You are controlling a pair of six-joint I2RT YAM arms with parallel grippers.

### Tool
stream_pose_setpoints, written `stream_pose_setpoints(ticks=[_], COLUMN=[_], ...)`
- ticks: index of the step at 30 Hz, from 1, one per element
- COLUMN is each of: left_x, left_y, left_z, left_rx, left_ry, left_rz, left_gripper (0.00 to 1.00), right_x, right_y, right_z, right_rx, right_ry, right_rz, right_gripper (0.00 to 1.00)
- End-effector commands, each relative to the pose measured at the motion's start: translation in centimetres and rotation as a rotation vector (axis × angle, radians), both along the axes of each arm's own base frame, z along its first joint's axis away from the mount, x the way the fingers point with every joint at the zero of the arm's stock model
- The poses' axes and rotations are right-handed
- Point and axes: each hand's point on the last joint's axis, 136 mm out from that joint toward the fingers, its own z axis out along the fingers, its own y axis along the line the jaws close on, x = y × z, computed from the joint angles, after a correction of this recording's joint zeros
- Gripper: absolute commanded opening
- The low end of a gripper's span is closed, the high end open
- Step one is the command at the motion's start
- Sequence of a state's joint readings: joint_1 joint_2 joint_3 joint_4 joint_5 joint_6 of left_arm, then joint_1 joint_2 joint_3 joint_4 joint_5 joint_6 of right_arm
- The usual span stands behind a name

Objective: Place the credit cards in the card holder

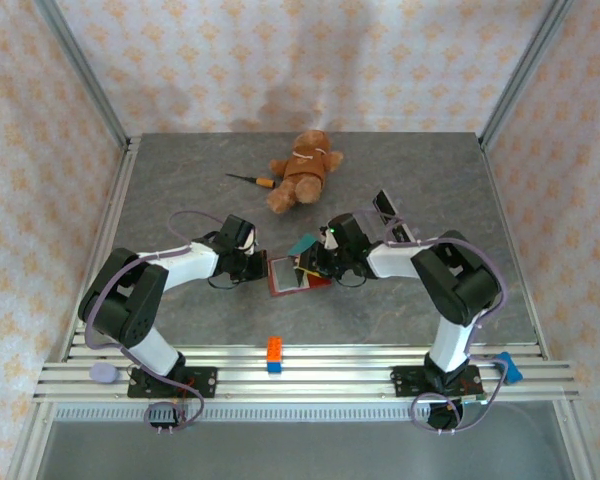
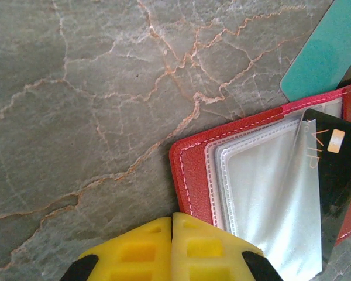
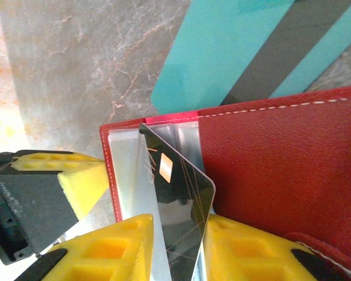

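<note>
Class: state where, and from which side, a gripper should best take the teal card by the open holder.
Probably the free edge of the teal card, over bare table, from the side away from the holder: it is thin and its other end meets the holder.

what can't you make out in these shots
- teal card: right wrist view, far end cut off by the top edge.
- dark card: right wrist view, lower end hidden between the fingers of the right gripper; whether they pinch it is unclear.
- card holder: top view, right side largely covered by the right gripper; cards there too small to count.
</note>
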State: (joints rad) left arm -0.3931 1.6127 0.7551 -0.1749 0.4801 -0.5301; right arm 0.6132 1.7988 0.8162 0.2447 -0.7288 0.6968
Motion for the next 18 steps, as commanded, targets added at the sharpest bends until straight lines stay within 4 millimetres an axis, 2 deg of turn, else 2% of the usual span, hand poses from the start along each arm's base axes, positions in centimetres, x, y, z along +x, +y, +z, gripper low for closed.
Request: stream_pose_setpoints(ticks=[1,11,18], left_x=[-0.6,-1.0,-1.2], left_y=[0.3,0.6,1.4], left_z=[-0.7,-0.8,-1.4], left_rx=[0.019,0.04,0.091], left_ry=[0.028,0.04,0.073], left_rz=[-0.003,-0.005,0.003], left_gripper=[0.03,0.03,0.0], right_x=[0.3,0.2,0.6], right_y=[0.7,0.8,-1.0], right_z=[0.1,0.2,0.4], right_rx=[0.092,0.169,0.167], right_ry=[0.004,-0.012,-0.011], right_rz=[-0.021,-0.018,-0.04], right_gripper=[0.25,0.1,0.05])
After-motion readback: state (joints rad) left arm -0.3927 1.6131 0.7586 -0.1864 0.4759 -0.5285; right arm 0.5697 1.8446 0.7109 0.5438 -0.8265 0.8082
